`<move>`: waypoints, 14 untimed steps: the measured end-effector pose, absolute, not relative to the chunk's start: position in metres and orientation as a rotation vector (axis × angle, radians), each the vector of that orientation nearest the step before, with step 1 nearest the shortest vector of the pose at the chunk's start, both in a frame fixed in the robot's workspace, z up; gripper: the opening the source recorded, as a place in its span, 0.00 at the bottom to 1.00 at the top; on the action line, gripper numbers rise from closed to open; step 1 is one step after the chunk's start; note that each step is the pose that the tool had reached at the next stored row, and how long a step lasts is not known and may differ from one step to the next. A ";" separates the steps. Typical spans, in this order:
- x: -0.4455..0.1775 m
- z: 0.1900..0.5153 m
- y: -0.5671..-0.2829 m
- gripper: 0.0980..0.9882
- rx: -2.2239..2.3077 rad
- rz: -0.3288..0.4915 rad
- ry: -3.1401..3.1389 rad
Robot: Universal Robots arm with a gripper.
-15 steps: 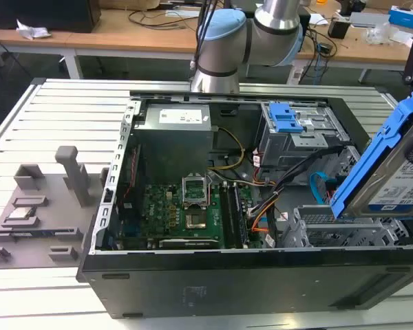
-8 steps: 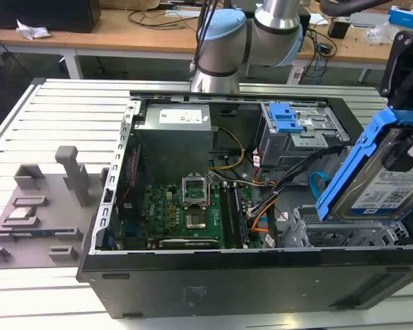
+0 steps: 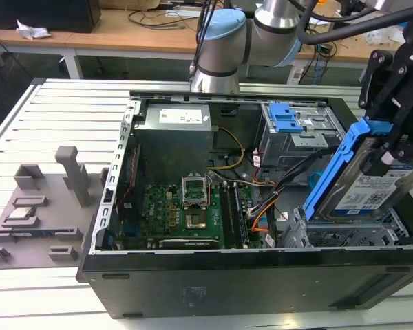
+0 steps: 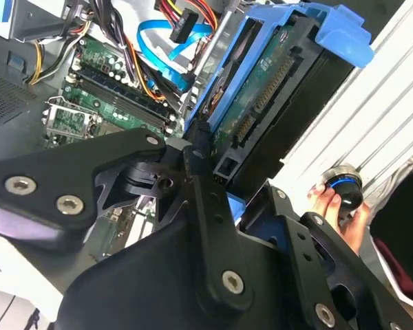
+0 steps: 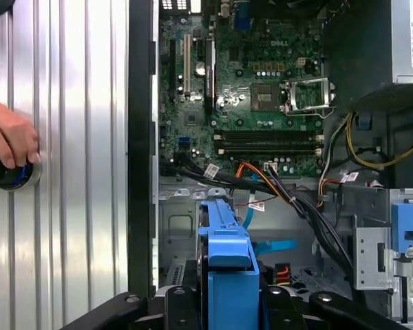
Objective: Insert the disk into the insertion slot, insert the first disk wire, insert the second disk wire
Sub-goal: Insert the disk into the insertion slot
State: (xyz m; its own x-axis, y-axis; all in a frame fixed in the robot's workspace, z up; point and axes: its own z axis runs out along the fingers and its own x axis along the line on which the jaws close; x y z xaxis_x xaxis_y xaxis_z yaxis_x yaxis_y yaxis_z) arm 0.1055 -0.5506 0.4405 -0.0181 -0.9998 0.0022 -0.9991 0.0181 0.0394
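The disk (image 3: 372, 187), a silver drive with a white label in a bright blue carrier, hangs steeply tilted over the right front corner of the open computer case in the exterior view. My gripper (image 3: 394, 141) is shut on its upper end. The disk's lower end reaches down to the insertion slot (image 3: 344, 235), a low grey perforated cage, and the rest stands above it. Both wrist views show the disk's blue carrier (image 5: 227, 254) between the black gripper links (image 4: 213, 172), and the second also shows the connector edge. Loose blue and orange cables (image 5: 275, 244) lie beside the slot.
A taller grey cage with blue latches (image 3: 289, 120) stands behind the slot, next to the power supply (image 3: 175, 120). The motherboard (image 3: 186, 210) covers part of the case floor. A person's hand (image 5: 10, 148) holds a black knob on the ribbed table. Grey fixtures (image 3: 34, 206) stand at the exterior view's left.
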 end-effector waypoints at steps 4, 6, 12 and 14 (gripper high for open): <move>0.105 0.428 -0.550 0.30 2.181 -0.041 -2.220; 0.105 0.422 -0.550 0.30 2.181 -0.041 -2.221; 0.105 0.412 -0.550 0.30 2.181 -0.041 -2.221; 0.105 0.406 -0.550 0.30 2.181 -0.041 -2.221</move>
State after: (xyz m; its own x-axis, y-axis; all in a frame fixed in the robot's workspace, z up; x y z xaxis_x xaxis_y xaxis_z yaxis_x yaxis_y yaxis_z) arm 0.1052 -0.5499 0.4061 -0.0181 -0.9998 0.0022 -0.9991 0.0182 0.0394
